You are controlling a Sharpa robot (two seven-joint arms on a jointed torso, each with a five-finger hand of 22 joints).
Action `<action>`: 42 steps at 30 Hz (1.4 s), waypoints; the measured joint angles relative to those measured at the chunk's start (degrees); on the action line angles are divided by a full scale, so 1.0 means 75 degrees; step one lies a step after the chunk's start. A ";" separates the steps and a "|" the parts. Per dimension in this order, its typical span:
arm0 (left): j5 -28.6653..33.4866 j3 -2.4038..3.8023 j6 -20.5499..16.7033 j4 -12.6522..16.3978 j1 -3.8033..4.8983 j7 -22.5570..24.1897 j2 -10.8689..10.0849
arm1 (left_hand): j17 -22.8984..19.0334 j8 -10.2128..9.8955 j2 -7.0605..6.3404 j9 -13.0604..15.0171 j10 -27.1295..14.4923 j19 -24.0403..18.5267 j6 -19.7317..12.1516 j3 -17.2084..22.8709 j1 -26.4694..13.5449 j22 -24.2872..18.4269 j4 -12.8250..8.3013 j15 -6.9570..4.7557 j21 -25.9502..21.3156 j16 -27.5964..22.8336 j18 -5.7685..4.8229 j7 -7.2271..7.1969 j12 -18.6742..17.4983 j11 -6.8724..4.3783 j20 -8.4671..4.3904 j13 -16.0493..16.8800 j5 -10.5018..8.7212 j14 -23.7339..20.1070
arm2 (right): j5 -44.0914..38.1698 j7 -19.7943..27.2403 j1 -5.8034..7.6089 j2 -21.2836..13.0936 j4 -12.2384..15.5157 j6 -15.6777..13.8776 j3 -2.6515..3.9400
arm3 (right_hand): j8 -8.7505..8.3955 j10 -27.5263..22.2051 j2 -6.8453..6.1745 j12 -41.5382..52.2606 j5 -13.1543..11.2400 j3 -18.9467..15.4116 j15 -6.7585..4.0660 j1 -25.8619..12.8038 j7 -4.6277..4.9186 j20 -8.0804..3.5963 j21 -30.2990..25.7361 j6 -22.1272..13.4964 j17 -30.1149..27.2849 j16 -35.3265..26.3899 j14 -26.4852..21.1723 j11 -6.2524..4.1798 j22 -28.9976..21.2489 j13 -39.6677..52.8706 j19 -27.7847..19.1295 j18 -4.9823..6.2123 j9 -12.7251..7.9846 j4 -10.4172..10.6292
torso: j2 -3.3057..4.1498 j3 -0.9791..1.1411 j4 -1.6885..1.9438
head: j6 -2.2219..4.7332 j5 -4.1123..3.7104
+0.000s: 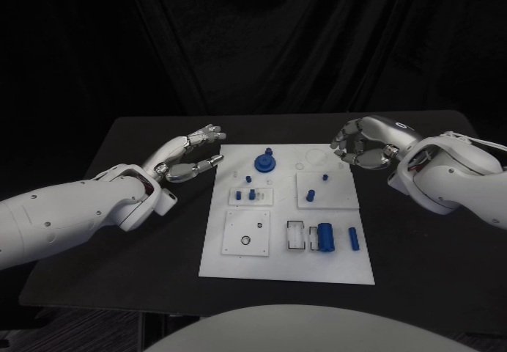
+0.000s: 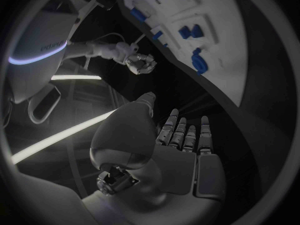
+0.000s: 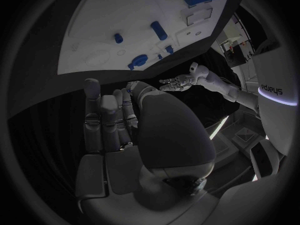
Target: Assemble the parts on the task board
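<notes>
assembly looks barely begun, i judge: task board (image 1: pixel 238 268) lies mid-worktop with blue parts (image 1: pixel 327 237) loose toward its 4 o'clock and a few seated near 12. left hand (image 1: pixel 190 158) at 9 o'clock, fingers spread, empty. right hand (image 1: pixel 365 143) at 2 o'clock, fingers apart, empty.

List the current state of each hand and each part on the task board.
left hand: open, holds nothing, beside the board.
right hand: open, empty, at the board's far corner.
task board: flat on the table.
blue round part: upright on the board.
blue cylinder: lying on its side.
</notes>
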 measured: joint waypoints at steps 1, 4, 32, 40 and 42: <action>0.0478 0.0000 0.0290 0.0055 -0.0036 0.0093 -0.0012 | -0.0105 0.0000 0.0099 -0.0161 -0.0080 -0.0086 -0.0187 -0.0285 -0.0096 -0.0308 -0.0006 0.0070 0.0000 -0.0050 0.0001 -0.0066 -0.0133 -0.0077 0.0040 -0.0214 -0.0154 -0.0070 | -0.0170 -0.0031 -0.0034 0.0041 -0.0032 0.0073 -0.0002 | -0.0077 -0.0054 -0.0030 -0.0222 -0.0059 0.0031 0.0035 -0.0027 0.0021 0.0028 -0.0009 -0.0027 -0.0019 0.0000 -0.0035 0.0054 0.0000 -0.0189 -0.0028 0.0000 -0.0049 0.0031 | -0.0004 -0.0002 0.0010 | 0.0000 -0.0046; 0.1478 0.0000 0.0925 0.0181 -0.0124 0.0238 -0.0040 | -0.0195 -0.0039 0.0418 -0.0498 -0.0254 -0.0363 -0.0524 -0.0992 -0.0156 -0.1125 -0.0011 0.0186 -0.0056 -0.0069 0.0002 -0.0199 -0.0353 -0.0124 0.0206 -0.0626 -0.0515 -0.0170 | -0.0578 -0.0124 -0.0122 0.0129 -0.0117 0.0251 -0.0003 | -0.0292 -0.0159 -0.0121 -0.0823 -0.0292 0.0052 0.0095 -0.0059 -0.0074 0.0084 -0.0097 -0.0123 -0.0110 -0.0007 -0.0095 0.0159 0.0000 -0.0724 -0.0084 0.0000 -0.0190 0.0052 | -0.0017 -0.0013 0.0040 | 0.0000 -0.0179; 0.3540 0.0002 0.2595 0.0780 -0.0338 0.0516 -0.0331 | -0.0188 -0.0038 0.1041 -0.0908 -0.0141 -0.0362 -0.0622 -0.2059 0.0491 -0.1618 -0.0017 0.0914 -0.0047 -0.0069 0.0132 -0.0359 -0.0259 0.0638 0.1161 -0.0890 -0.0249 -0.0035 | -0.2051 -0.0934 -0.0647 0.0430 -0.0381 0.0737 -0.0004 | -0.0701 0.0173 -0.0255 -0.1244 -0.0608 -0.0455 0.0130 -0.0344 -0.0284 0.0227 -0.0320 0.0077 -0.0250 0.0033 -0.0100 0.0181 -0.0002 -0.1638 0.0130 0.0120 -0.0468 0.0321 | 0.0053 -0.0359 0.0292 | 0.0000 -0.0690; 0.3577 0.0002 0.2700 0.0777 -0.0339 0.0525 -0.0301 | -0.0165 -0.0038 0.1083 -0.0917 -0.0131 -0.0281 -0.0622 -0.2096 0.0641 -0.1504 -0.0021 0.1023 0.0002 -0.0069 0.0131 -0.0359 -0.0242 0.0686 0.1296 -0.0890 -0.0160 0.0019 | -0.2204 -0.1045 -0.0654 0.0358 -0.0307 0.0715 -0.0003 | -0.0701 0.0368 -0.0255 -0.1288 -0.0387 -0.0499 0.0097 -0.0344 -0.0291 0.0200 -0.0286 0.0322 -0.0254 0.0090 -0.0026 0.0159 -0.0002 -0.1784 0.0212 0.0120 -0.0467 0.0366 | 0.0094 -0.0363 0.0317 | 0.0000 -0.0820; 0.3583 0.0002 0.2720 0.0779 -0.0340 0.0526 -0.0298 | -0.0161 -0.0038 0.1069 -0.0917 -0.0109 -0.0240 -0.0622 -0.2096 0.0661 -0.1476 -0.0021 0.1050 0.0043 -0.0040 0.0131 -0.0359 -0.0212 0.0707 0.1337 -0.0887 -0.0118 0.0047 | -0.2226 -0.1075 -0.0655 0.0335 -0.0307 0.0715 -0.0003 | -0.0701 0.0384 -0.0255 -0.1290 -0.0197 -0.0500 0.0097 -0.0344 -0.0260 0.0189 -0.0302 0.0374 -0.0284 0.0090 -0.0026 0.0143 -0.0002 -0.1845 0.0224 0.0120 -0.0468 0.0366 | 0.0104 -0.0363 0.0330 | 0.0000 -0.0844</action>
